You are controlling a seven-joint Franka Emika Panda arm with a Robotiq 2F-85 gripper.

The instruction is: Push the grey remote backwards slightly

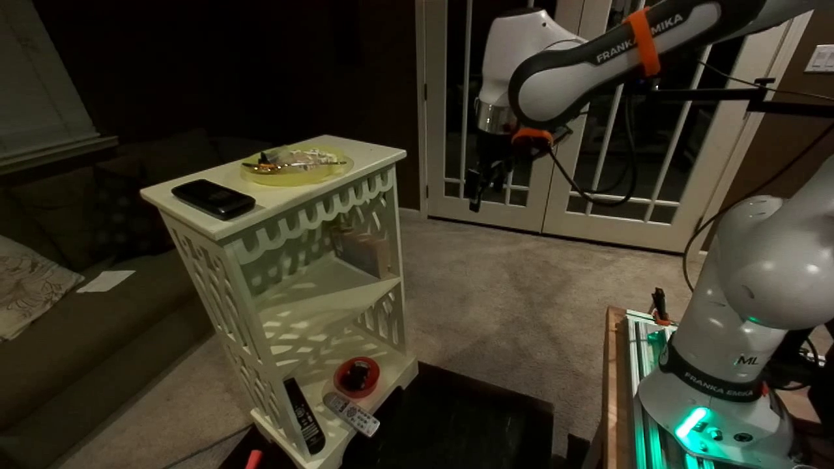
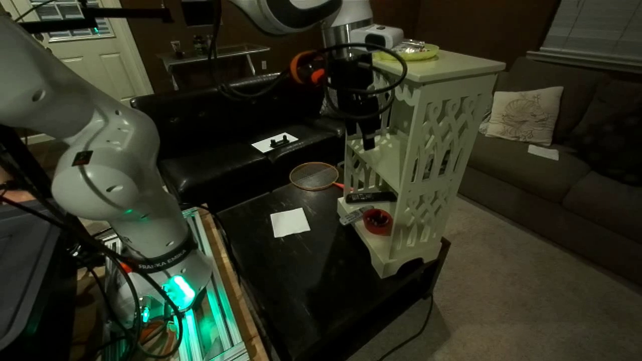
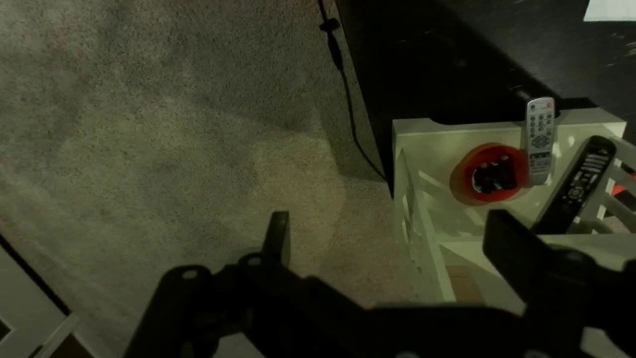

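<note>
One bowl (image 3: 488,153), dark contents (image 3: 498,176), remote (image 3: 540,141) alongside

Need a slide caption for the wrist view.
End effector open; grey remote overhangs the front of the bottom shelf, between red bowl and black remote.

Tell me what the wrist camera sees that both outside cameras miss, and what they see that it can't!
Only the wrist view: a small black lump on the cord lying on the carpet.

Only the exterior views, and both of them: the glowing green light on the robot's base, the yellow dish on top of the white shelf, and the patterned pillow on the couch.

All of them share: the grey remote, the black remote, the red bowl, the white shelf, the carpet and the robot's hand.
</note>
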